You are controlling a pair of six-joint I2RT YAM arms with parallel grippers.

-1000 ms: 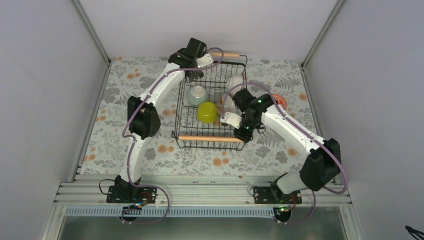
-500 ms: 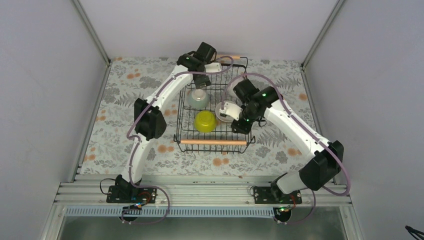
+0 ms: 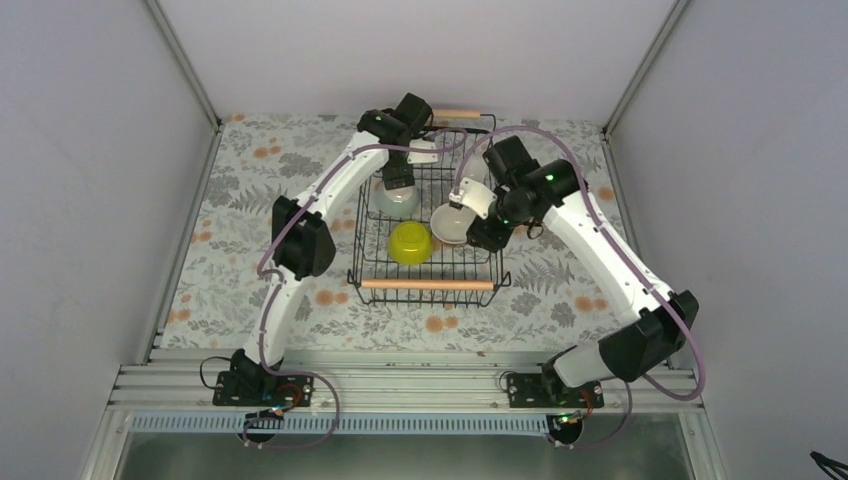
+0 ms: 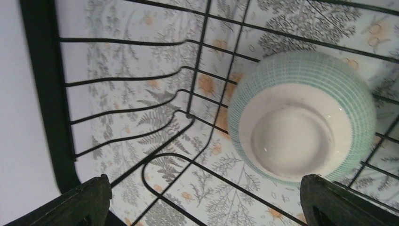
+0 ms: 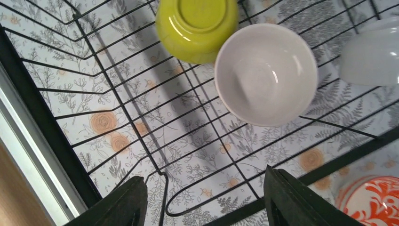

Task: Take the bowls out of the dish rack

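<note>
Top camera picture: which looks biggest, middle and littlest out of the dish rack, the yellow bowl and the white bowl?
1. dish rack, by far the biggest.
2. yellow bowl and white bowl look about the same, so I can't rank those two.

Checked top, left wrist and right wrist views: no legible text, label, brand, number or sign anywhere.
</note>
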